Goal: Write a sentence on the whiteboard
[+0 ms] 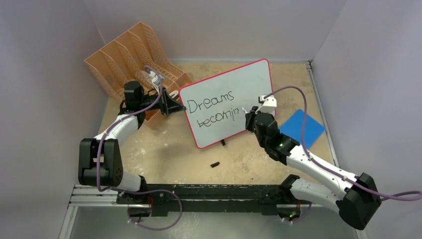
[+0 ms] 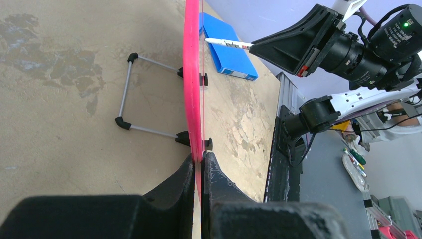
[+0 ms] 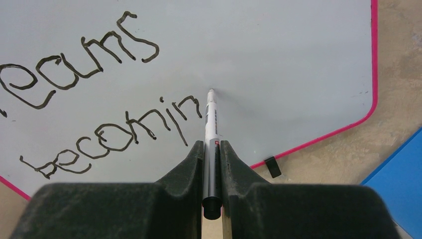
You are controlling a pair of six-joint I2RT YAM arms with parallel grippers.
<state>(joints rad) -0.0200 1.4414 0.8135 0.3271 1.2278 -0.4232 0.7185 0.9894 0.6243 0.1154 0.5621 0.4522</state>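
Right gripper (image 3: 211, 164) clamped on marker (image 3: 211, 119), tip at whiteboard (image 3: 298, 59) just past the sentence (image 3: 144, 124). I'd press lightly for the g; left gripper (image 2: 199, 167) pinches its edge.

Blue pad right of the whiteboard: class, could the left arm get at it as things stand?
Probably not. The left claw is shut on the left edge of the whiteboard, and the blue pad lies past the board's far side.
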